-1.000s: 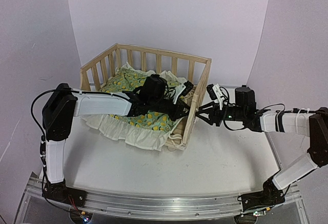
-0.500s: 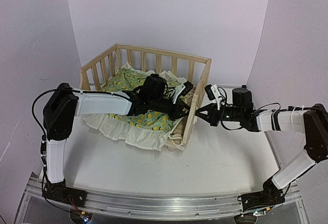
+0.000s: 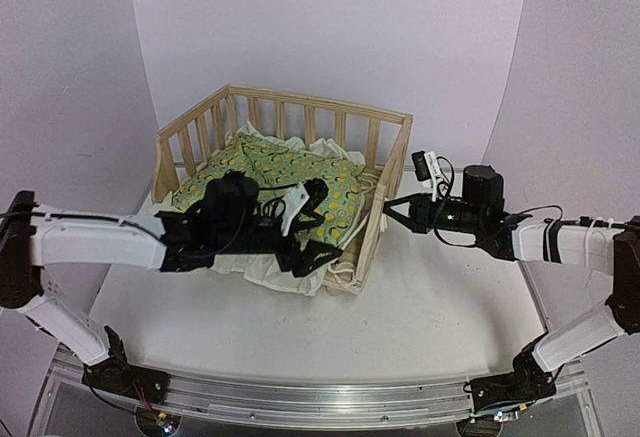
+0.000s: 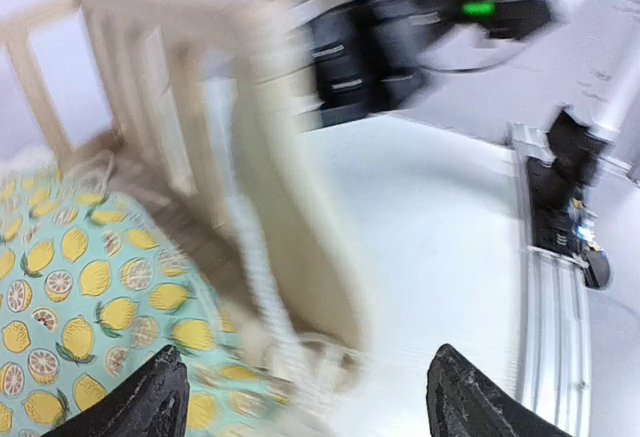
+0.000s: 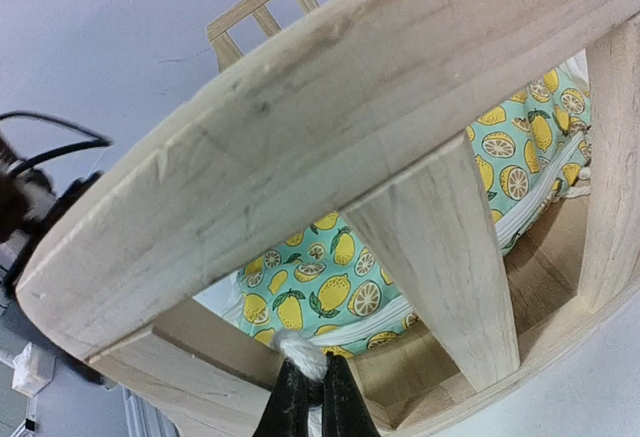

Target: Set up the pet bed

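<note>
— White table (image 3: 430, 307), pale walls (image 3: 330, 27). Where is the pet bed (image 3: 310, 107)?
— At the back, in the middle. Its lemon cushion (image 3: 290, 167) lies inside.
— And the grippers?
— Left gripper (image 3: 318, 225) is spread wide over the frill (image 3: 265, 269), holding nothing. Right gripper (image 3: 392, 207) is pressed shut on a white fluffy bit (image 5: 298, 349) by the side bars (image 5: 440, 257).
— What could go wrong?
— A hard pull there might drag the whole bed sideways.

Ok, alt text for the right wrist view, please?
Close-up: the right gripper is pinched shut on a white tuft at the pet bed, against its pale wooden side. A lemon-print cushion shows between the slats.
</note>
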Robot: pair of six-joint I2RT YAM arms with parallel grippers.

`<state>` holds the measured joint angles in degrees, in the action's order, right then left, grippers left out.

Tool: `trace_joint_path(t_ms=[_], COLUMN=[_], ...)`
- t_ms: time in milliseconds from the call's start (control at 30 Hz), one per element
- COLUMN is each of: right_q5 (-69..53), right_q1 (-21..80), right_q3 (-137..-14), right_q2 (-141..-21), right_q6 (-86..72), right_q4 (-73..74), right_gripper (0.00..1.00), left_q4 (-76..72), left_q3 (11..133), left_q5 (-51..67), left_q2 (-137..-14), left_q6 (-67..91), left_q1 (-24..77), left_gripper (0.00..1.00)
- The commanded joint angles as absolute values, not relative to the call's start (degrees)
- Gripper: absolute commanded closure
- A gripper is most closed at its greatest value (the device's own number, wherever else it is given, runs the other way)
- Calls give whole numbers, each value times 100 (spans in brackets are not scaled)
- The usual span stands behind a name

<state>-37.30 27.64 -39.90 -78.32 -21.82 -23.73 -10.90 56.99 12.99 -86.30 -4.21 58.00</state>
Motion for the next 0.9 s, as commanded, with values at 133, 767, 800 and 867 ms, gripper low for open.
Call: trace_joint_path(t_ms=[133, 767, 800, 867], right_q5=[-3820, -3873, -3882, -3903], right_q1=[2895, 2906, 2909, 2911], right_q3=[-4361, -4339, -4342, -4337], right_q2=[-7816, -7522, -7518, -7515], right_q6=[-2338, -2136, -2123, -2114], right_q4=[-2249, -1951, -1950, -1943], right_gripper=[100, 100, 100, 100], left_q4=[-3083, -3192, -3224, -3265], left_q3=[3922, 5462, 5476, 5531], left_q5=[-207, -1757, -1815, -1959], left_q2=[-7687, -10450, -10500, -10643], left_q6=[-3106, -5011, -5010, -5061], left_q1=[7548, 7481, 7488, 7470], left_gripper=[21, 53, 54, 61])
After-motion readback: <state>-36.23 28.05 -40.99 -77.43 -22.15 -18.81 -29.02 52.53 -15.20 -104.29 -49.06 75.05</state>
